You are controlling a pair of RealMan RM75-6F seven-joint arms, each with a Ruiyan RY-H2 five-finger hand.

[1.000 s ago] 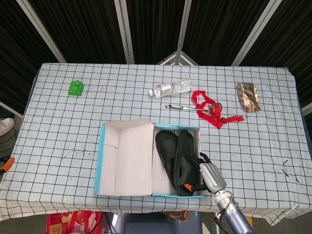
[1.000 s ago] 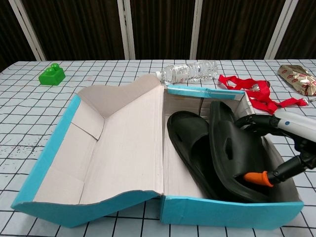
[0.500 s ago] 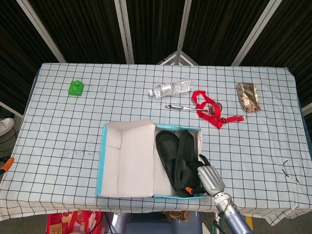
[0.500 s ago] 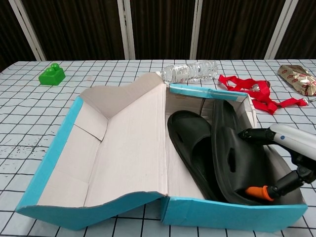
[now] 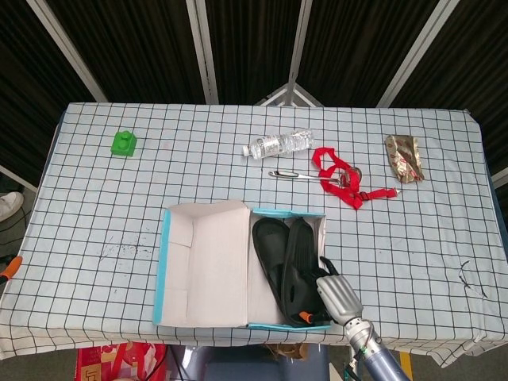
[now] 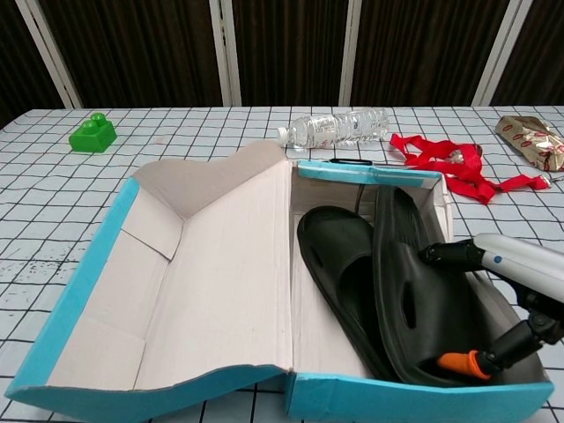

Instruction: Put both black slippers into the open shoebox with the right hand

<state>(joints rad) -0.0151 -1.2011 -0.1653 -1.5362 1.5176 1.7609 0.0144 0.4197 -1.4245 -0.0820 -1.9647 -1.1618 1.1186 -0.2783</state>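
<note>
The open shoebox (image 5: 287, 213) sits near the table's front edge, its lid (image 5: 206, 262) folded out to the left. Both black slippers are inside it. The left slipper (image 5: 268, 242) lies flat. The right slipper (image 5: 299, 252) stands tilted on its edge against the box's right wall. My right hand (image 5: 337, 295) is at the box's near right corner and grips that tilted slipper (image 6: 414, 282). In the chest view, dark fingers (image 6: 449, 256) lie over its upper edge and an orange-tipped finger (image 6: 458, 361) presses near its lower end. The flat slipper (image 6: 339, 264) is untouched. My left hand just shows at the left edge of the head view.
Behind the box lie a water bottle (image 5: 279, 144), a pen (image 5: 292, 175) and a red strap (image 5: 340, 178). A foil packet (image 5: 403, 156) lies at the far right and a green block (image 5: 124, 144) at the far left. The table's front edge runs just below the box.
My right hand has drawn back a little toward the near edge, still holding the tilted slipper. The slipper has sunk lower in the box, and the box has shifted slightly.
</note>
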